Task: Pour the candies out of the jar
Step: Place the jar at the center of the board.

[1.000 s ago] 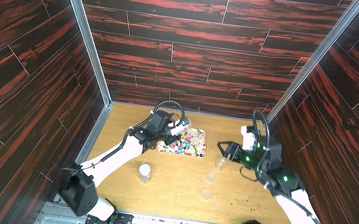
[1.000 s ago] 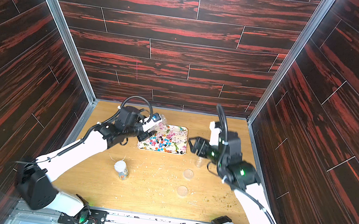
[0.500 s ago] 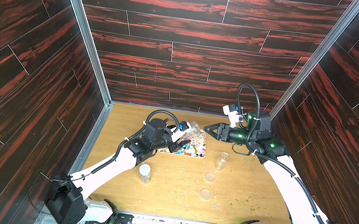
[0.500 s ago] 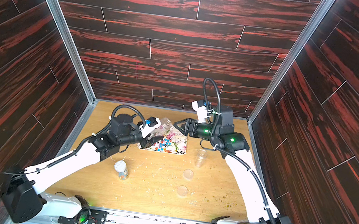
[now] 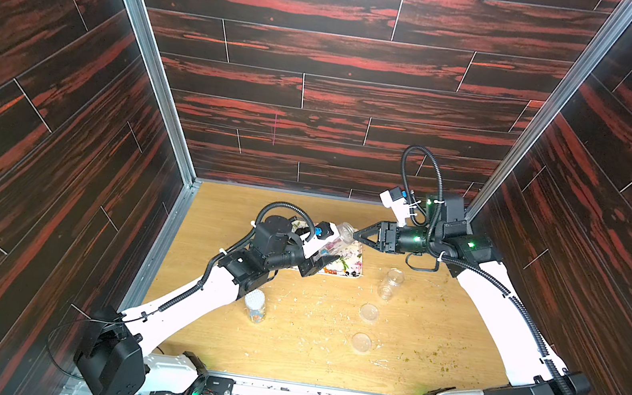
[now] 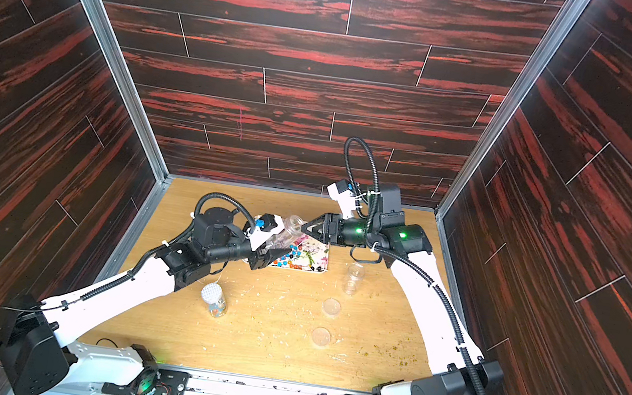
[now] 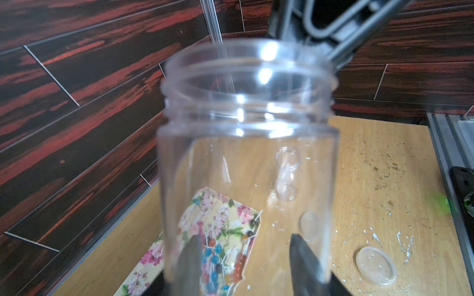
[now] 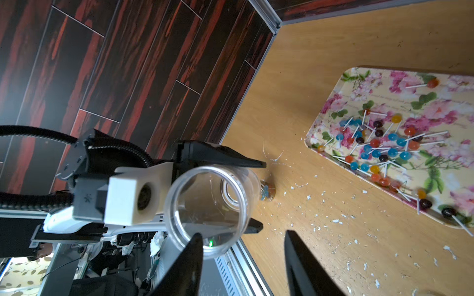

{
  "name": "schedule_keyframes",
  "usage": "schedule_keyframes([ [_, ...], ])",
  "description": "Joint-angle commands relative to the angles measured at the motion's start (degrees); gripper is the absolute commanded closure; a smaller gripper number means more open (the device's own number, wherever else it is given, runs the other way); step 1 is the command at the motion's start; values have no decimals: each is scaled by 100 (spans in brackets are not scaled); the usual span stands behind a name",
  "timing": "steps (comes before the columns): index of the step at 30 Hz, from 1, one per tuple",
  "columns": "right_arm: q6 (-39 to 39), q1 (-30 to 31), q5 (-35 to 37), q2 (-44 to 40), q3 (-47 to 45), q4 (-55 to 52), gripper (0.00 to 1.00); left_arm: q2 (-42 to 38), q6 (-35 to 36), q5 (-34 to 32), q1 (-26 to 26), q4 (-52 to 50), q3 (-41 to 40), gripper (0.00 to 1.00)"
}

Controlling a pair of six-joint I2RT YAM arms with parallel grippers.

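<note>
- Candies (image 6: 291, 256): top views first. Where?
- Both top views: loose on the floral tray (image 6: 317, 249), far half of the table (image 6: 265, 338). The jar (image 6: 287, 231) is up off the table, tilted, mouth toward the right gripper (image 6: 306, 228). Another clear jar (image 6: 353, 279) stands near the tray, on the right arm's side.
- Who has it?
- The left gripper (image 6: 276, 246), clamped on the jar's lower body. Right tips sit just beside the mouth.
- Left wrist view?
- Jar (image 7: 246, 153) clear and empty; 2 fingers (image 7: 189, 264) pressed against its sides. The candies (image 7: 218, 256) show through it, on the tray below.
- Right wrist view?
- Right jaws spread, gripping nothing; 1 finger (image 8: 191, 258) overlaps the jar rim, contact unclear. Candies (image 8: 379, 146) bunched toward 1 edge of the tray, white sticks crossing.
</note>
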Motion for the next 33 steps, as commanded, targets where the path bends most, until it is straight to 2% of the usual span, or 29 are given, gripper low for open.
schedule_keyframes([
  [1,-306,-7,-249,215,251,-401,50,-177,55,285,-55,56,-15,48],
  [4,-368,-7,-305,258,312,-545,52,-172,254,266,-127,-283,67,48],
  [27,-675,44,-257,357,141,-1111,70,-129,398,237,-304,-342,100,47],
  [33,-735,90,-193,412,110,-1208,78,-131,419,228,-323,-341,121,47],
])
